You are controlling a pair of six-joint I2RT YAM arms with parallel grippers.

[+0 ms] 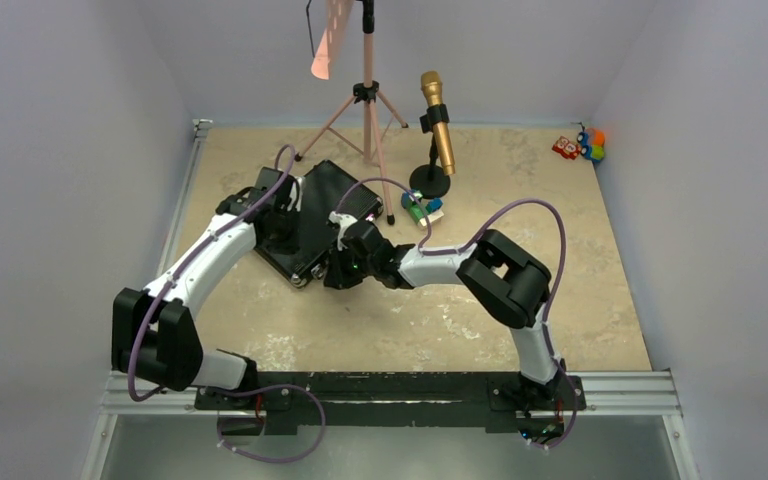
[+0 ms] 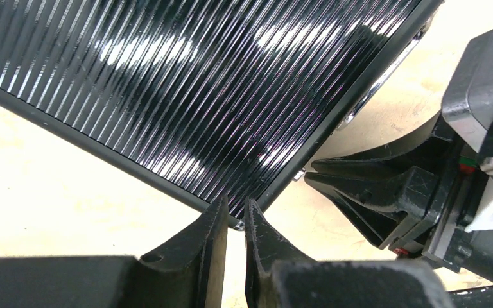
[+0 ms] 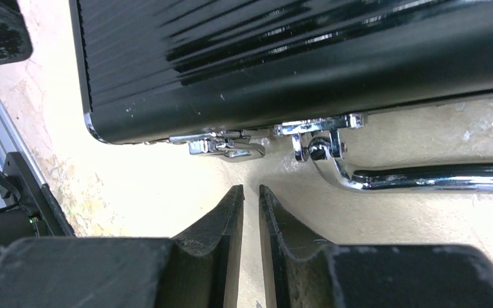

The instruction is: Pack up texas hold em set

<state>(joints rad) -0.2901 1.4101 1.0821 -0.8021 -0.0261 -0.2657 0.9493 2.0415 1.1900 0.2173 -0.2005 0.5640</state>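
Top external: microphone (image 1: 437,125), blocks (image 1: 422,207) beside briefcase (image 1: 312,210) (closed).

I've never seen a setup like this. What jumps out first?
A closed black ribbed briefcase lies left of centre, with the left gripper at one corner and the right gripper facing its chrome handle. Behind it, to the right, stands a gold microphone.
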